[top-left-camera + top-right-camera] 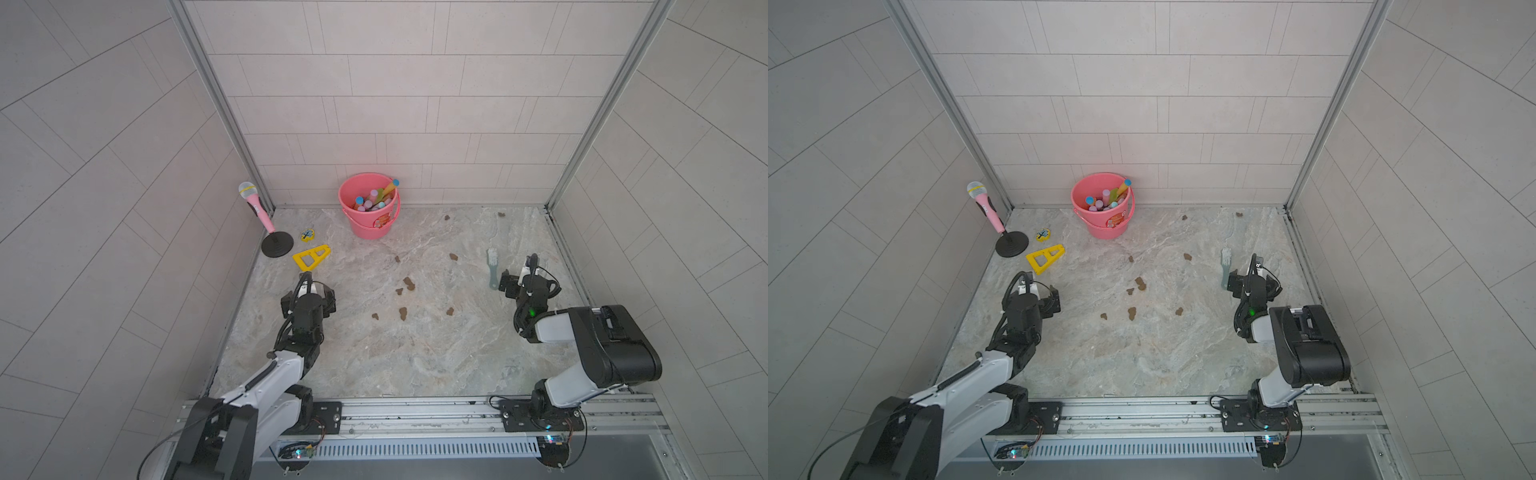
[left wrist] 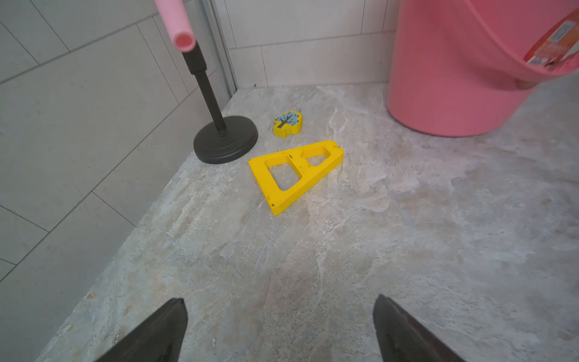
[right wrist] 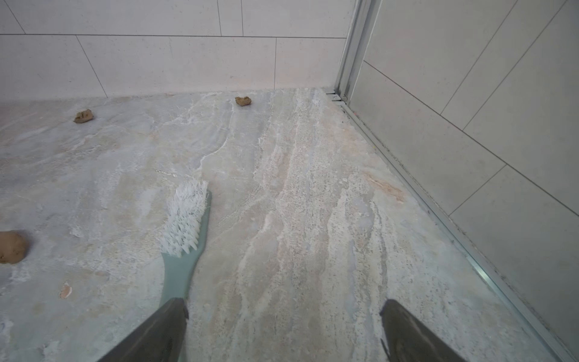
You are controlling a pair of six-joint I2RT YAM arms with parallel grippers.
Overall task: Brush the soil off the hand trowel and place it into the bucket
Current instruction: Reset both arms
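Wide open and empty, the left gripper is held over marbled tabletop; the right gripper likewise, just beside a teal plastic white-bristled brush. Dark-brown soil lumps are scattered mid-table. Round coral-pink plastic bucket is set at the back wall; trowel possibly among pastel handles inside

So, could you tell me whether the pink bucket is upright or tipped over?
Upright: the bucket stands on its base, mouth up, holding colourful sticks.
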